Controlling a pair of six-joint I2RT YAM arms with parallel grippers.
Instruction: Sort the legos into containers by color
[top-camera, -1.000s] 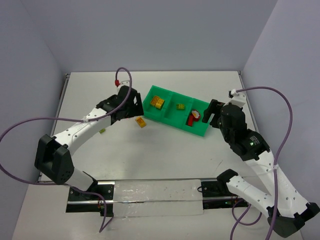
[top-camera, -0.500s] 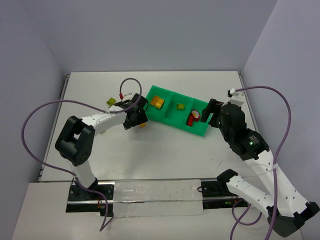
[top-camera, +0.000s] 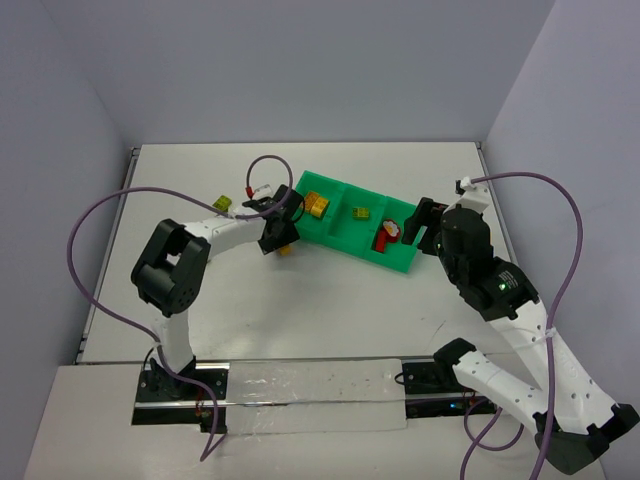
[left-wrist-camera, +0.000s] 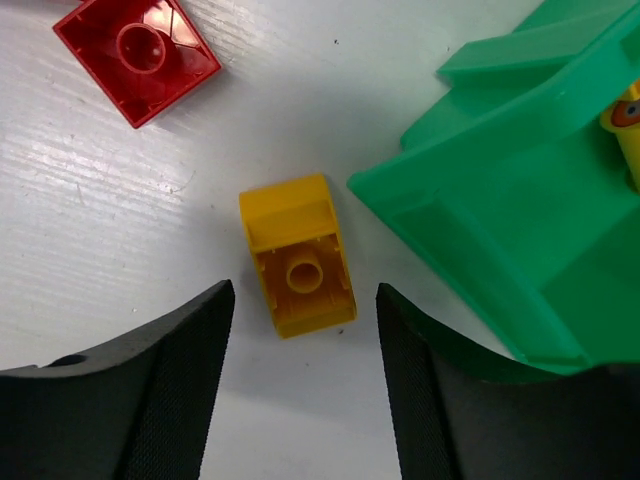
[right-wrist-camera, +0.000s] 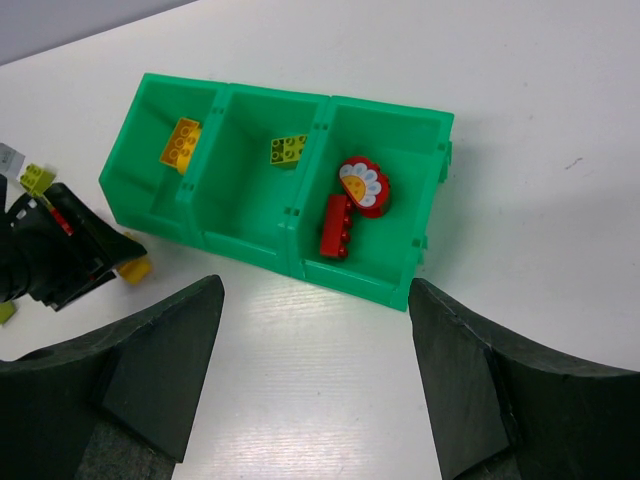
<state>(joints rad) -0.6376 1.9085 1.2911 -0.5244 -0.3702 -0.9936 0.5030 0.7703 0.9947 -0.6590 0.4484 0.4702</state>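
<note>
My left gripper (left-wrist-camera: 304, 300) hangs over a yellow brick (left-wrist-camera: 298, 268) on the table, fingers wide on either side and clear of it. The brick lies just beside the green tray (left-wrist-camera: 480, 230) at its left end, with a red brick (left-wrist-camera: 137, 55) nearby. My right gripper (right-wrist-camera: 315, 290), spread wide and holding nothing, hovers by the tray's right end.
</note>
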